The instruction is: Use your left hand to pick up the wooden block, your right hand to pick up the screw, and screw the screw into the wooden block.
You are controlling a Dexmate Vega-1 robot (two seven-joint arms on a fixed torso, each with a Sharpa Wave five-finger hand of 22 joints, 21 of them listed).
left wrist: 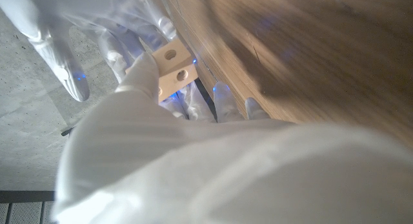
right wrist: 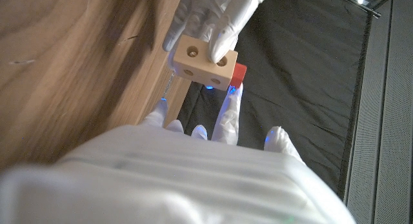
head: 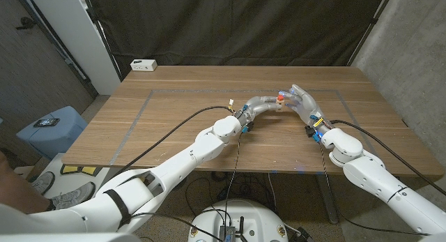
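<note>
Wooden block between left robot hand and right robot hand, above table centre

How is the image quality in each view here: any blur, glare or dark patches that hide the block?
Head view: sharp and evenly lit, but the wooden block is tiny between the left robot hand and right robot hand. Left wrist view: the near hand is a soft, overexposed white blur; the block is fairly clear. Right wrist view: near hand blurred, block crisp, dark backdrop behind.
</note>
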